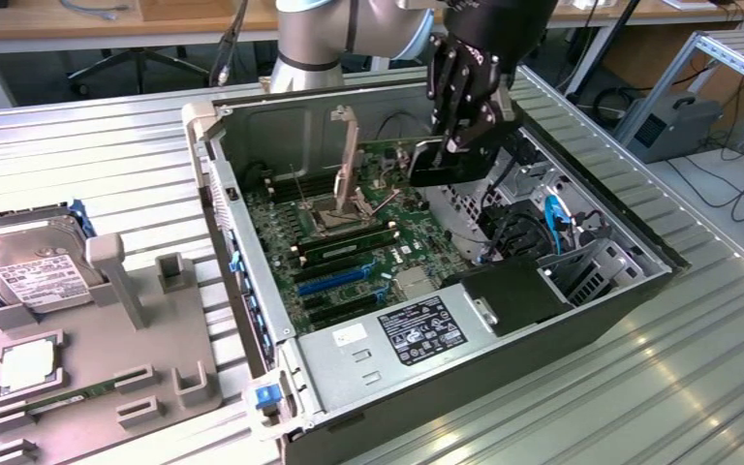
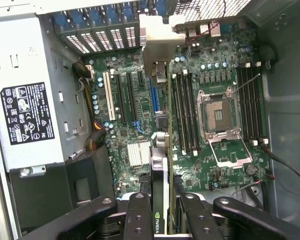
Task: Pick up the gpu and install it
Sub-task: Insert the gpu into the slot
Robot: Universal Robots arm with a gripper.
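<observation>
Here the claw clamps the gpu; wrist view reveals slots beneath.

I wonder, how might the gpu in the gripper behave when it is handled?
The gpu looks like a thin, flat board, so it is probably stiff, not floppy. The gripper pinches it by its flat faces, so it may pivot or slip. As a bare circuit card, it seems fragile.

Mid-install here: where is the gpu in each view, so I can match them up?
Exterior view: the gpu hangs in the gripper above the open case, over the motherboard.
Wrist view: the gpu is seen edge-on between the fingers, over the expansion slots.
Shared landmark: the power supply label.
</observation>
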